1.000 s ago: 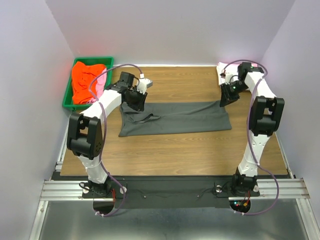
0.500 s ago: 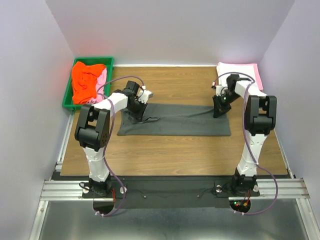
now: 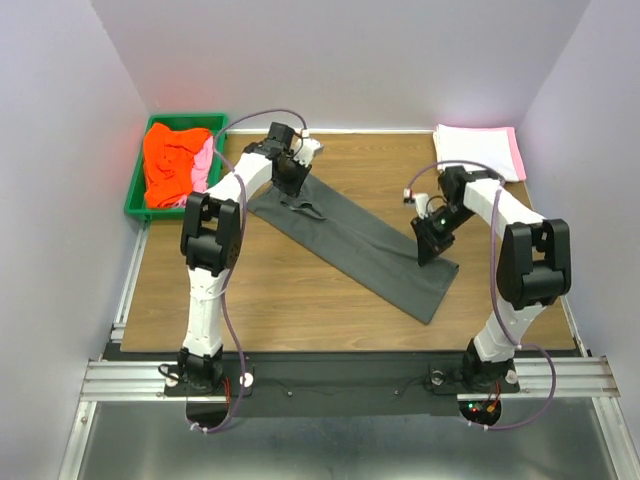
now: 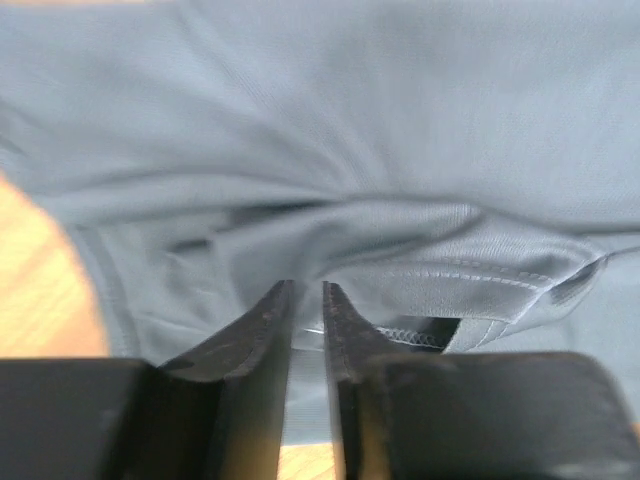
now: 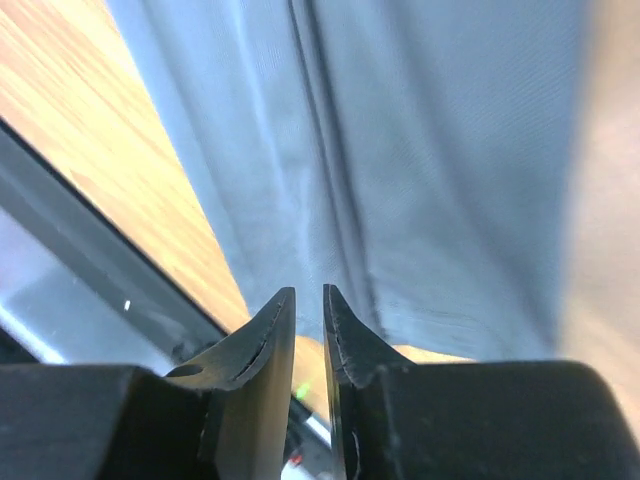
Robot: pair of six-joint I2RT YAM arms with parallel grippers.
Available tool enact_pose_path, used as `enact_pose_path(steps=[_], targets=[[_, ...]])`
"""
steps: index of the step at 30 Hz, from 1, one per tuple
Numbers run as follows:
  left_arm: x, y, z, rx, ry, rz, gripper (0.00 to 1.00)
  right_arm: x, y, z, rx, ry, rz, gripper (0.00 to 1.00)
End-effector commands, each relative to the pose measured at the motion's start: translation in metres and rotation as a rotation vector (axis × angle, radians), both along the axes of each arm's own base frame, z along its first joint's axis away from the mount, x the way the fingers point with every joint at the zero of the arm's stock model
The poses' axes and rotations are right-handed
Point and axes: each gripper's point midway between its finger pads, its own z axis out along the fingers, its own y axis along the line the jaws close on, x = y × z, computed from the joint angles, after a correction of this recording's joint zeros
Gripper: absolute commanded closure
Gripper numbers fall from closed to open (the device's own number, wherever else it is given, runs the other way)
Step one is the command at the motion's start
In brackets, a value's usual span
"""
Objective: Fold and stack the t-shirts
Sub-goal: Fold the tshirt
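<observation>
Table (image 3: 300,290): bare wood shows around the grey t-shirt in the middle of the top view, with both arm bases at its lower edge.
Right gripper (image 3: 427,250): right of centre, above the lower right part of the grey t-shirt (image 3: 365,243). In the right wrist view the right gripper (image 5: 308,292) has its fingers (image 5: 265,330) drawn close above the cloth, with only a thin slit between them, and the creases run away from the tips.
Grey t-shirt: folded into a long strip lying slanted on the table, from upper left of centre down to the lower right, flat apart from a small ruck near its upper end.
Left gripper (image 3: 290,182): at the upper left end of the strip. In the left wrist view it (image 4: 308,290) is over a bunched fold with a stitched hem.
Green bin (image 3: 140,211): upper left corner, holding a crumpled orange-red t-shirt (image 3: 168,160) and beside it a pink t-shirt (image 3: 203,165).
Folded pile (image 3: 478,150): upper right corner, white cloth over pink, well apart from the strip.
</observation>
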Motion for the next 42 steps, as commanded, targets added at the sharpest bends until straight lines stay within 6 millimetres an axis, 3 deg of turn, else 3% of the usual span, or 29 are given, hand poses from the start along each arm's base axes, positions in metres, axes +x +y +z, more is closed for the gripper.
enact_pose_path(steps=[1, 5, 10, 14, 19, 26, 30, 33, 36, 37, 38, 40, 41, 42], targets=[[0.019, 0.002, 0.106, -0.066, -0.235, 0.006, 0.69, 0.045, 0.01, 0.043, 0.087, -0.221, 0.001, 0.76], [-0.013, 0.006, 0.11, -0.101, -0.174, 0.041, 0.69, 0.073, 0.001, 0.02, 0.004, -0.236, -0.035, 0.76], [-0.052, 0.008, 0.075, -0.135, -0.018, 0.105, 0.7, 0.093, -0.012, -0.007, -0.09, -0.227, -0.058, 0.79], [-0.074, 0.016, 0.04, -0.112, 0.083, 0.157, 0.71, 0.083, -0.016, -0.024, -0.135, -0.18, -0.042, 0.82], [-0.075, 0.026, 0.013, -0.057, 0.107, 0.208, 0.75, 0.056, -0.024, -0.039, -0.19, -0.131, -0.011, 0.84], [-0.053, 0.036, -0.032, 0.044, 0.124, 0.235, 0.8, 0.023, -0.041, -0.043, -0.268, -0.107, 0.018, 0.78], [-0.037, 0.031, -0.041, 0.049, 0.11, 0.216, 0.82, 0.008, -0.04, -0.044, -0.26, -0.081, 0.019, 0.74], [-0.012, 0.022, -0.041, 0.038, 0.084, 0.196, 0.82, -0.009, -0.023, -0.046, -0.185, -0.004, 0.01, 0.68], [0.023, 0.01, -0.037, 0.024, 0.034, 0.161, 0.82, -0.02, 0.01, -0.044, -0.089, 0.032, 0.041, 0.61], [0.032, 0.008, -0.036, 0.026, 0.021, 0.153, 0.82, -0.026, 0.032, -0.039, -0.015, 0.047, 0.07, 0.6], [0.058, 0.003, -0.027, 0.018, -0.039, 0.149, 0.82, -0.026, 0.047, -0.032, 0.033, 0.048, 0.082, 0.6], [0.079, -0.001, -0.016, 0.023, -0.089, 0.116, 0.81, -0.036, 0.084, -0.013, 0.179, 0.08, 0.13, 0.57], [0.098, -0.006, 0.004, 0.002, -0.159, 0.112, 0.81, -0.038, 0.094, -0.006, 0.217, 0.078, 0.15, 0.56], [0.104, -0.008, 0.014, -0.006, -0.191, 0.102, 0.79, -0.04, 0.102, 0.0, 0.244, 0.071, 0.17, 0.56]])
